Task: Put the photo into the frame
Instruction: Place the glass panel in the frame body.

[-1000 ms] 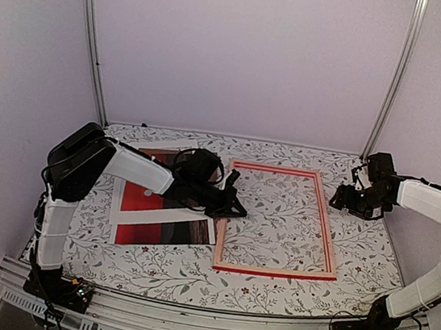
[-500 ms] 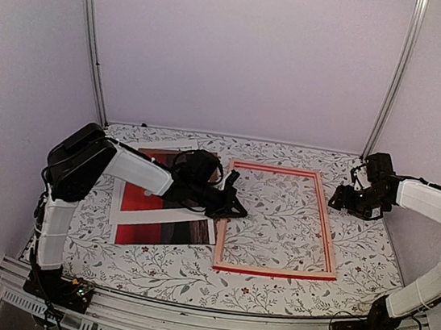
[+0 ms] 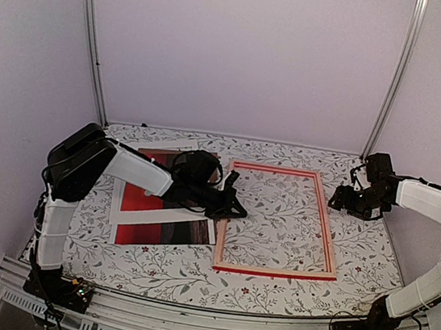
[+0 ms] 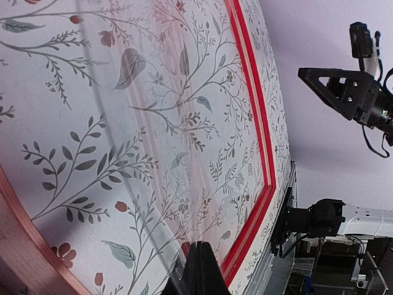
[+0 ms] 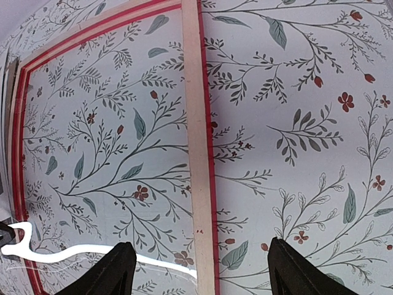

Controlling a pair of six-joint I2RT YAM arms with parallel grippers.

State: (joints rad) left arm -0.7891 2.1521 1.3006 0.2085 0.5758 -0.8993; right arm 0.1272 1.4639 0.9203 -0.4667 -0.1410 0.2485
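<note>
The frame [image 3: 274, 270] lies flat right of the table's middle, red and pale wood, the floral cloth showing through it. The photo [image 3: 140, 234], red and dark brown, lies to its left, partly under white mat strips [image 3: 163, 217]. My left gripper [image 3: 236, 209] sits at the frame's left rail. Its fingers [image 4: 199, 270] are shut on the edge of a clear sheet [image 4: 172, 141] that tilts over the frame's red rail [image 4: 258, 123]. My right gripper [image 3: 336, 201] is open and empty beside the frame's right rail [image 5: 196, 153], which runs between its fingers [image 5: 116, 270].
The floral cloth [image 3: 356, 248] covers the whole table. Metal posts [image 3: 94, 43] and pale walls close in the back and sides. The right arm [image 4: 350, 92] shows beyond the frame in the left wrist view. A bright glare line [image 5: 92, 251] marks the clear sheet's edge.
</note>
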